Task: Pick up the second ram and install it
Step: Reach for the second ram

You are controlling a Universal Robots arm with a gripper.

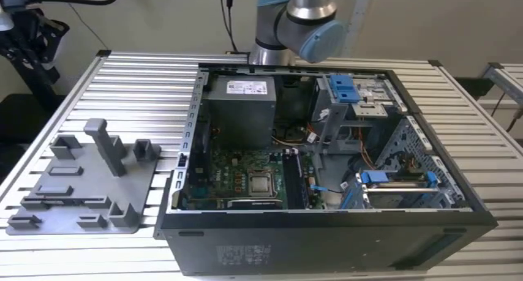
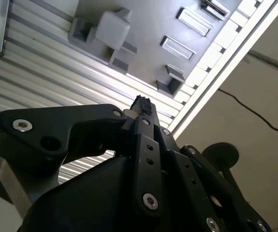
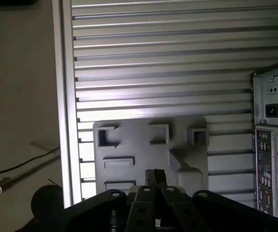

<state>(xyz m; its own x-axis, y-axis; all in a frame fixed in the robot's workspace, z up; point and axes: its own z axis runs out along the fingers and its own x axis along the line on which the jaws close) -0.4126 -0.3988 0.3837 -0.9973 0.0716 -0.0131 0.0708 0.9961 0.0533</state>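
jaws closed over the tray, ram hard to place

in both wrist views the jaws hang above the grey fixture tray (image 3: 143, 150). the tray lies on the slatted counter (image 1: 139, 91) just beside the open computer case (image 1: 327, 244), on the exterior view's left of it. the jaws meet tip to tip with no gap, and i can make out nothing gripped between them. their black linkage covers part of the tray. the arm (image 1: 298, 24) stands beyond the case's far wall and is cut off by the frame edge. where the second ram sits i cannot tell. inside the case, just on the exterior view's right of the processor socket (image 1: 261, 184), narrow dark strips (image 1: 296, 178) stand on the board, too small to say whether they are sticks. the case's near wall hides the board's front edge.
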